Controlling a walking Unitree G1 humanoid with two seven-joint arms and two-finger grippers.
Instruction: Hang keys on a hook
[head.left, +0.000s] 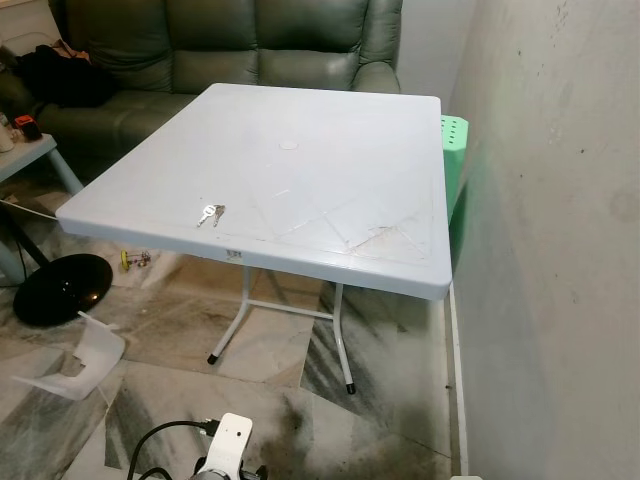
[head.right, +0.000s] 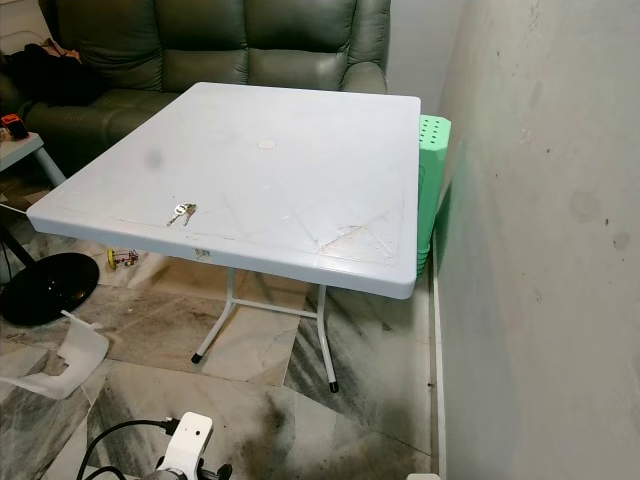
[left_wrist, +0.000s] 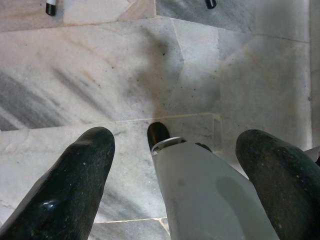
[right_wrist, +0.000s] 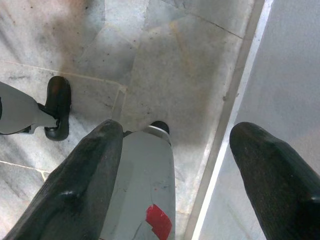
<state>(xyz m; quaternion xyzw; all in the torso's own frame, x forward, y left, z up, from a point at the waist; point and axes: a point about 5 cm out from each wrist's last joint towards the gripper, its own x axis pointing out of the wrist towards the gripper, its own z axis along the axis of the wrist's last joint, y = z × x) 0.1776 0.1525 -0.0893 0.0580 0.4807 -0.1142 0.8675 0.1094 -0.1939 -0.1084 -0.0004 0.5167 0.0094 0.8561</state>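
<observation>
The keys (head.left: 210, 213) lie near the front edge of the white table (head.left: 330, 150). Both arms hang down, left end effector (left_wrist: 175, 165) and right end effector (right_wrist: 175, 165) wide apart, holding nothing. Next job, I think: step closer and pick up the keys.

A white square table (head.right: 300, 180) stood on thin white legs over a marble floor (head.right: 330, 420). The keys (head.right: 181, 212) lay near its front edge, toward seven o'clock from the tabletop's centre. A green sofa (head.right: 200, 50) sat behind at twelve o'clock, a green stool (head.right: 432, 170) at three against the wall (head.right: 540, 240).
</observation>
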